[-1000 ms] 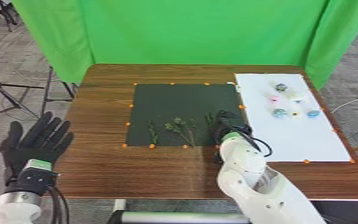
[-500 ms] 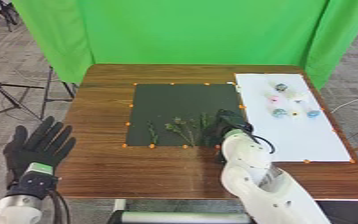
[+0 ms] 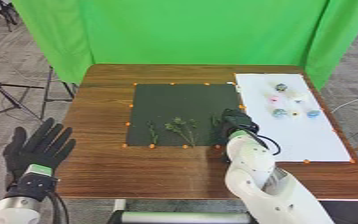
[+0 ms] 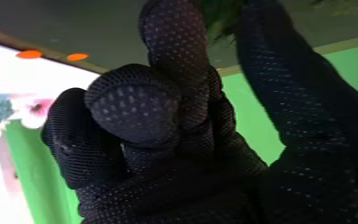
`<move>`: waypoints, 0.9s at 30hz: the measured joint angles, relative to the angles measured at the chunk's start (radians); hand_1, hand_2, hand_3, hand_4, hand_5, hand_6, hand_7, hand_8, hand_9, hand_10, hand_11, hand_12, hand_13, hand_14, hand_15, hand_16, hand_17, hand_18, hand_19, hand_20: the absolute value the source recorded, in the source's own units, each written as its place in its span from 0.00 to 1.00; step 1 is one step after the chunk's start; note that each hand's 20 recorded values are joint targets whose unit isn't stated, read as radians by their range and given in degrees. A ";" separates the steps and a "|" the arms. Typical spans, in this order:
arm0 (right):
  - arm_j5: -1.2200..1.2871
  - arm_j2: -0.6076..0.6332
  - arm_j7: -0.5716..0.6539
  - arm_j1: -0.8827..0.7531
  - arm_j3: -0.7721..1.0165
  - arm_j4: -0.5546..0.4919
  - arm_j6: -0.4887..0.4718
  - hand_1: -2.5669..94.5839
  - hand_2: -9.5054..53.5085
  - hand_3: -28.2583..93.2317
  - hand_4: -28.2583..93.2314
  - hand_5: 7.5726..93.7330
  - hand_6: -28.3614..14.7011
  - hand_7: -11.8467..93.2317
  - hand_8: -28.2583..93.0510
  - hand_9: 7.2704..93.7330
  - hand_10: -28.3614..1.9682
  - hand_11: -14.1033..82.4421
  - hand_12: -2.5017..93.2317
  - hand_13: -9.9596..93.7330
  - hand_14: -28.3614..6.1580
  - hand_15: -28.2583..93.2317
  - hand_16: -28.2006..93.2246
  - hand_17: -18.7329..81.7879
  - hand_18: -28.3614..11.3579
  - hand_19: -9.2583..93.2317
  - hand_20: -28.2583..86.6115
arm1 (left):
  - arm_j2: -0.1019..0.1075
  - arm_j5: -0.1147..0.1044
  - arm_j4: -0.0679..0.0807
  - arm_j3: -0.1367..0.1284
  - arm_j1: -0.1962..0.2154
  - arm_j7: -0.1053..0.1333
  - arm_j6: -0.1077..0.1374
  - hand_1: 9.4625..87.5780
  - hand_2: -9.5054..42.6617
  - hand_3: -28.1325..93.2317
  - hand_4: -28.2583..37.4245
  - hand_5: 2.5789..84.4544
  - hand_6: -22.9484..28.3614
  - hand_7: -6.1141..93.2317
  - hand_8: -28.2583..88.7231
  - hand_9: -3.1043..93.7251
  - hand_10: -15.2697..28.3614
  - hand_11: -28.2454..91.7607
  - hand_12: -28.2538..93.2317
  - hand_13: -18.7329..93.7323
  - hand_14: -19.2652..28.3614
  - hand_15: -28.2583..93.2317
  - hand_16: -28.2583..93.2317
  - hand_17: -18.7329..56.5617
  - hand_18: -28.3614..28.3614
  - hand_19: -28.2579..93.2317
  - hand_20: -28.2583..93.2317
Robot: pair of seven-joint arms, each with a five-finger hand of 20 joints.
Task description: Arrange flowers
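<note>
Three green sprigs lie on the black mat in the head view: a narrow one at the left, a branching one and another near the right edge. Just right of that last sprig is my right hand, low over the mat's edge. The right wrist view has this hand with a finger and the thumb extended and apart, other fingers bent, and greenery beyond the gap. My left hand is spread off the table's left side.
On the white sheet at the right lie several small flower heads, among them a pink one and a blue one. Orange dots mark the edges of mat and sheet. The brown table has a green curtain behind it.
My right hand has shifted slightly to the right, and more of the sprig beside it shows. My left hand has moved down a little.
</note>
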 measured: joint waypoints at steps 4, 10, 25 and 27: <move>-0.049 0.011 -0.002 -0.005 -0.011 0.017 0.041 0.57 0.00 0.81 0.00 0.65 0.49 0.32 0.18 0.94 0.62 0.40 0.49 0.97 0.70 0.67 0.57 0.80 0.23 1.00 0.64 | 0.000 -0.004 0.000 0.000 0.001 0.005 0.001 0.23 0.41 0.81 0.00 0.40 0.58 0.23 0.15 0.37 0.68 0.45 0.34 0.38 0.71 0.56 0.17 0.18 0.71 0.46 0.31; -0.040 0.020 -0.004 -0.012 0.004 0.021 0.074 0.66 0.00 0.84 0.01 0.69 0.54 0.35 0.35 0.96 0.65 0.27 0.48 0.96 0.69 0.64 0.57 0.75 0.19 1.00 0.59 | 0.001 -0.007 -0.001 0.001 0.004 0.013 0.002 0.23 0.41 0.81 0.00 0.40 0.59 0.23 0.15 0.37 0.68 0.45 0.34 0.38 0.71 0.56 0.17 0.18 0.72 0.46 0.31; 0.004 0.046 -0.045 -0.040 0.031 0.001 0.145 0.59 0.12 0.90 0.11 0.70 0.55 0.38 0.36 0.92 0.56 0.31 0.41 0.94 0.68 0.63 0.56 0.71 0.15 1.00 0.56 | 0.000 -0.018 -0.002 -0.004 0.020 0.027 0.003 0.23 0.44 0.82 0.00 0.40 0.59 0.23 0.15 0.38 0.68 0.45 0.34 0.38 0.71 0.56 0.17 0.18 0.72 0.46 0.31; 0.007 0.047 -0.045 -0.040 0.032 -0.001 0.145 0.57 0.18 0.90 0.11 0.71 0.55 0.39 0.36 0.90 0.51 0.34 0.37 0.93 0.68 0.64 0.56 0.71 0.15 1.00 0.56 | 0.000 -0.020 -0.002 -0.004 0.022 0.029 0.003 0.22 0.44 0.82 0.00 0.40 0.59 0.23 0.15 0.38 0.68 0.45 0.34 0.38 0.71 0.56 0.17 0.18 0.72 0.46 0.31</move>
